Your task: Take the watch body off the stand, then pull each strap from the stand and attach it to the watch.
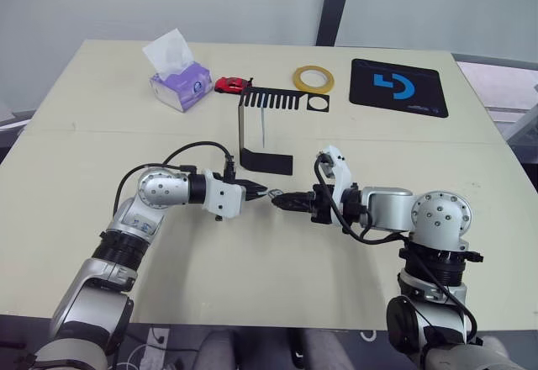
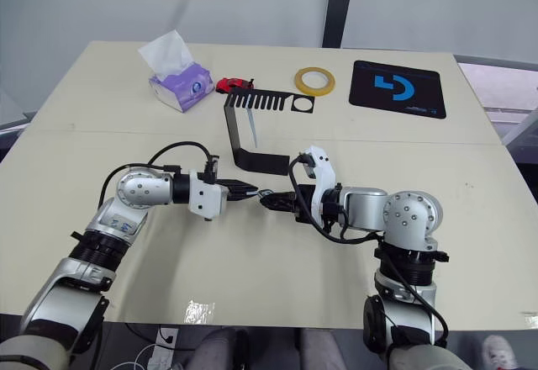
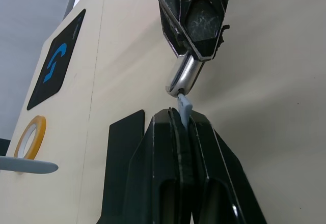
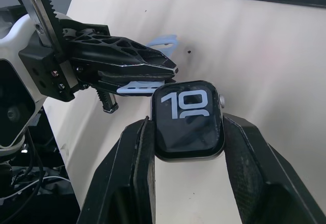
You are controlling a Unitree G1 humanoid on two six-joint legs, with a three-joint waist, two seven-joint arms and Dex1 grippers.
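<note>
Right pincer [image 4: 188,132] clamps glossy watch body [image 4: 188,119]; left pincer [image 3: 181,132] pinches, seemingly, rubbery strap [image 3: 184,107].

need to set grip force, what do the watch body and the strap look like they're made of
Watch body: seemingly polished metal case, going by its shiny silver rim, with a glossy dark face, likely glass, showing light digits. Strap: pale blue-grey, matte, with punched slots; probably soft rubber or silicone, though its look alone doesn't settle that.

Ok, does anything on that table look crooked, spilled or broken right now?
Nothing stands out. The stand sits upright, one strap hanging from it; the watch body and the other strap are held cleanly in the grippers.
</note>
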